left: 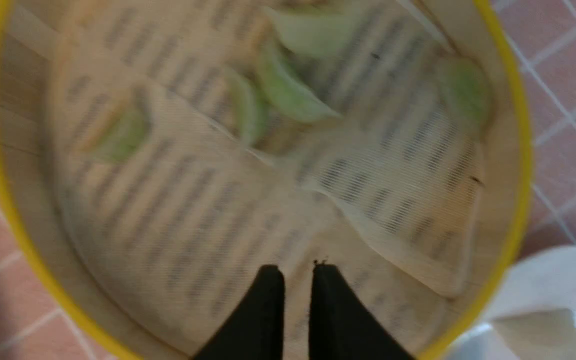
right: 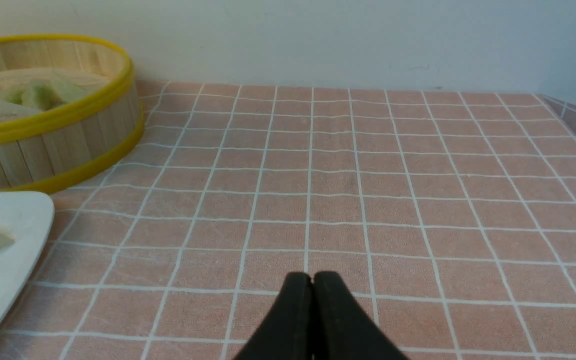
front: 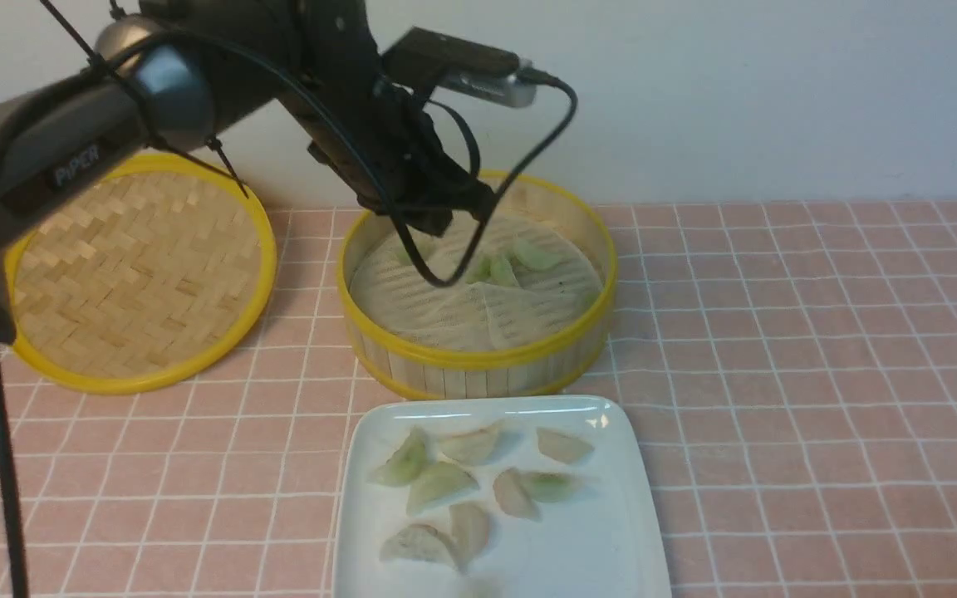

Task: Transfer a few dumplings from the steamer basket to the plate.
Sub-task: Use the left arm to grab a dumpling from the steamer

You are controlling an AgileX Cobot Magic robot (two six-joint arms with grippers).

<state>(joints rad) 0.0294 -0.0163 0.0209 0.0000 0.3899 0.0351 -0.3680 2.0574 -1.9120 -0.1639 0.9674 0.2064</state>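
The steamer basket (front: 478, 361) stands at the middle back, with several pale green dumplings (front: 532, 253) on its liner. My left gripper (front: 427, 223) hangs over the basket's far left part. In the left wrist view my left gripper (left: 295, 270) has its jaws a narrow gap apart with nothing between them, above bare liner and short of the dumplings (left: 288, 90). The white plate (front: 603, 540) lies in front of the basket and holds several dumplings (front: 441, 482). My right gripper (right: 312, 277) is shut and empty over bare tablecloth, to the right of the basket (right: 68, 115) and the plate (right: 18, 215).
The flat woven lid (front: 138, 266) with a yellow rim lies to the left of the basket. The liner has a raised fold (left: 393, 240) near the basket's front. A pink checked cloth (front: 819, 374) covers the table, and a pale wall runs behind it.
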